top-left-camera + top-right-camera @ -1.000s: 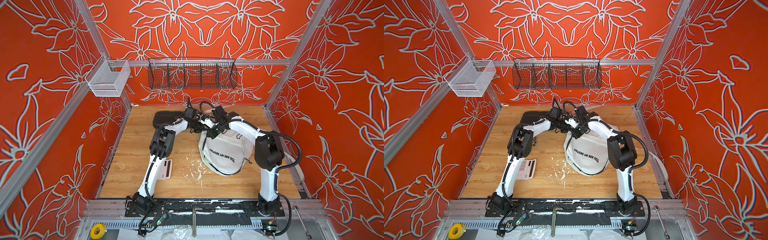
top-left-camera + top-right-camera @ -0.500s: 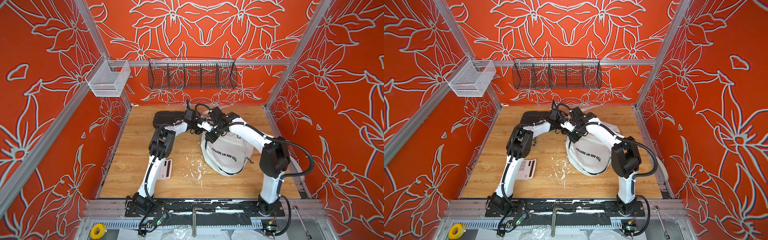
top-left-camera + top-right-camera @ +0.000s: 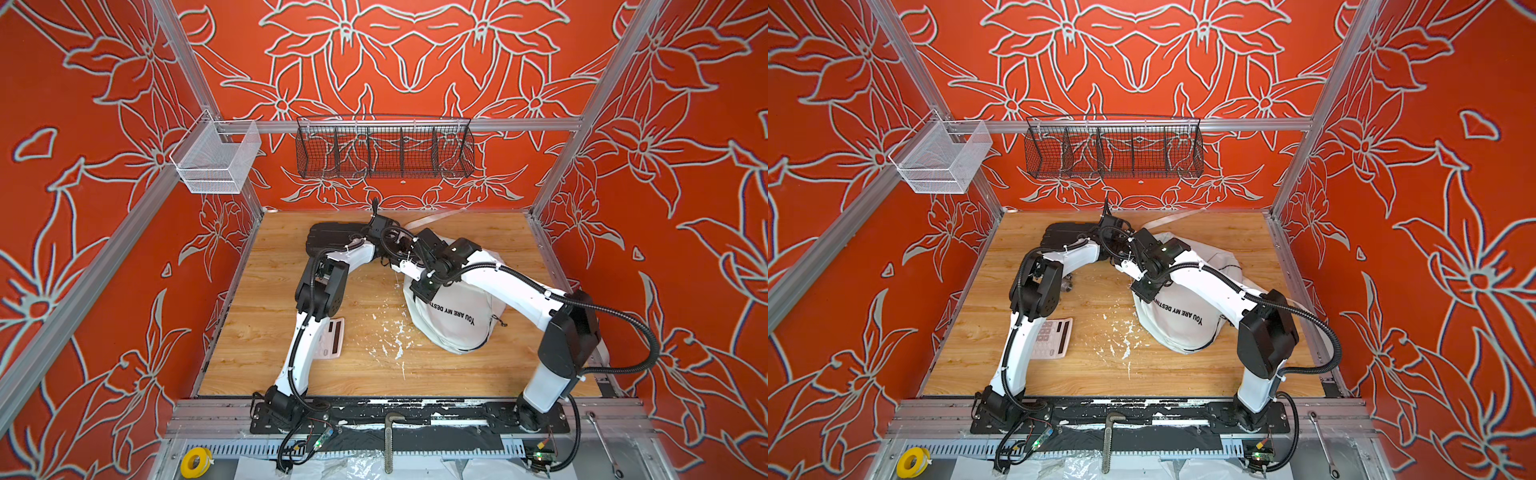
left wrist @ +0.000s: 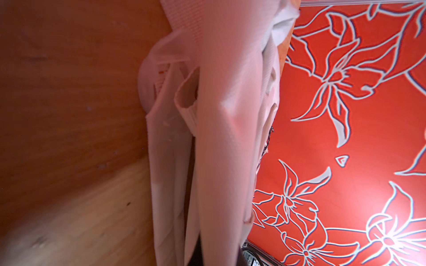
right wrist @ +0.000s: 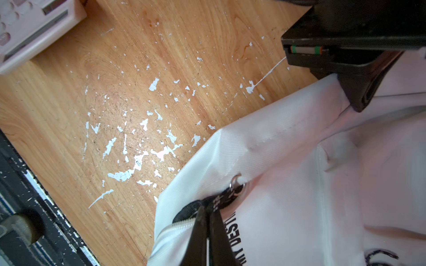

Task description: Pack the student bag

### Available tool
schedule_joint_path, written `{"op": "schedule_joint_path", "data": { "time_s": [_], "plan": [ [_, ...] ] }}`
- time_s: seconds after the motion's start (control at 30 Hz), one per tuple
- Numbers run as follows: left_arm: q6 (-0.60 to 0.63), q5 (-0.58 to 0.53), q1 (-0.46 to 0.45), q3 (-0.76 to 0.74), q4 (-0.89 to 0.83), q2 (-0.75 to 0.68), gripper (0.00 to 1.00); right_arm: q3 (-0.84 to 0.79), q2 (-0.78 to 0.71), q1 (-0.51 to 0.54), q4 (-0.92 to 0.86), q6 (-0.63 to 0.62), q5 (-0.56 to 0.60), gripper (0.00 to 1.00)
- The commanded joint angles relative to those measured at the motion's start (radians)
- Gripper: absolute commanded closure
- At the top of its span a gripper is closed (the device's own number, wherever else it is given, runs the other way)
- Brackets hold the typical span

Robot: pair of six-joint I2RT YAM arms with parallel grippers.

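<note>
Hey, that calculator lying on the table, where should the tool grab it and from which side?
Pinch the calculator across its two long edges, coming straight down from above. It lies flat, keys up, on the table, so only the thin sides give opposing faces. The left arm hides one edge from above, so approach with care.

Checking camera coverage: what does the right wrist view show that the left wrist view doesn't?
Right wrist only: the right gripper, jaws shut on the black zipper pull; the left gripper pinching the student bag; the calculator. Left wrist only: the red floral wall. Both: the student bag's white fabric and the wooden table.
</note>
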Motion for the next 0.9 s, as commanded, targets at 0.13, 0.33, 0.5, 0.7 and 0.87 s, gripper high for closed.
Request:
{"op": "schedule_joint_path", "data": {
  "time_s": [0.13, 0.33, 0.5, 0.7, 0.87],
  "plan": [
    [-0.041, -0.151, 0.057, 0.052, 0.002, -0.003, 1.0, -0.069, -0.113, 0.063, -0.189, 0.037, -0.02, 1.0],
    [-0.037, -0.088, 0.058, 0.023, 0.057, -0.024, 0.76, -0.051, -0.143, 0.062, -0.168, 0.052, 0.003, 1.0],
    [0.061, -0.086, 0.053, -0.13, 0.09, -0.173, 0.37, -0.006, -0.136, 0.008, -0.165, -0.003, 0.02, 1.0],
    [0.159, -0.124, 0.051, -0.395, 0.069, -0.412, 0.29, 0.073, -0.119, -0.064, -0.161, -0.041, -0.022, 1.0],
    [0.145, -0.185, 0.025, -0.598, 0.119, -0.613, 0.12, 0.143, -0.082, -0.074, -0.203, -0.079, -0.002, 1.0]
  ]
}}
